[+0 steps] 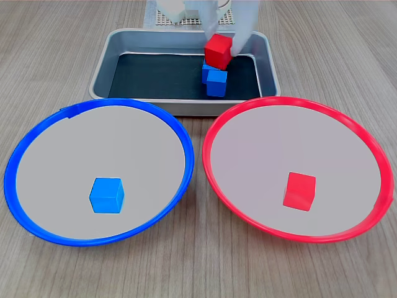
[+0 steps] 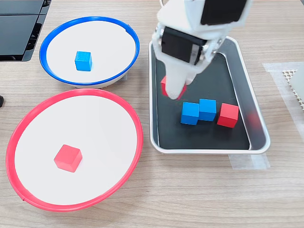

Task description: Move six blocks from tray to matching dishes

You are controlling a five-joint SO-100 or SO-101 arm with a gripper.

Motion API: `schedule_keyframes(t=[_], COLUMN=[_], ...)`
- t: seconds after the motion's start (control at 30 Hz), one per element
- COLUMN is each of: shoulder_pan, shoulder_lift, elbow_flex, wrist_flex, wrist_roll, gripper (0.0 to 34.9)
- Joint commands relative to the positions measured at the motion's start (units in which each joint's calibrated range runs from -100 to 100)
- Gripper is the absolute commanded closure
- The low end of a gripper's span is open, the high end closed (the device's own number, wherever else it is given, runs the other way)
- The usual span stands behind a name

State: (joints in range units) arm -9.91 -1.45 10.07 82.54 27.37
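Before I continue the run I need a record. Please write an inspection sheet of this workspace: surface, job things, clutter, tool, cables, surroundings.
Surface: wooden table, tape patch by the tray.
Job things: blue dish holds one blue block; red dish holds one red block; tray holds two touching blue blocks and one free red block.
Clutter: nothing seen.
Tool: tool over the tray, shut on a red block.
Cables: nothing seen.
Surroundings: dark object and white mesh at the second exterior view's edges.
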Motion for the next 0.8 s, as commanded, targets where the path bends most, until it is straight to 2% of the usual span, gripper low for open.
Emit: schedule_keyframes(t=[0.0,0.1,0.23,0.27,0.33,0.37,0.43,0.5,0.57,0.6,0.63,0.77], shoulder_pan=[-4.0,-5.3,-6.9,-7.1,-7.2,-7.2,-7.2,-6.9,-6.4,-5.9,-5.6,-1.7], shoulder_lift=[2.3,8.9,15.7,16.8,18.0,18.2,18.0,16.4,13.1,10.7,8.3,-3.6], elbow_flex=[-9.1,-14.8,-17.7,-17.8,-17.5,-17.4,-16.9,-15.9,-13.9,-12.2,-10.4,1.9], wrist_flex=[-7.1,-13.4,-18.8,-19.5,-20.8,-20.9,-20.8,-19.8,-17.6,-16.1,-14.2,-6.0], wrist_roll=[-10.2,-14.6,-14.7,-14.3,-13.4,-12.9,-12.2,-11.9,-11.4,-11.1,-10.5,-5.6], gripper=[34.7,34.7,34.6,31.6,20.3,17.2,14.6,15.8,24.5,33.1,34.6,34.7])
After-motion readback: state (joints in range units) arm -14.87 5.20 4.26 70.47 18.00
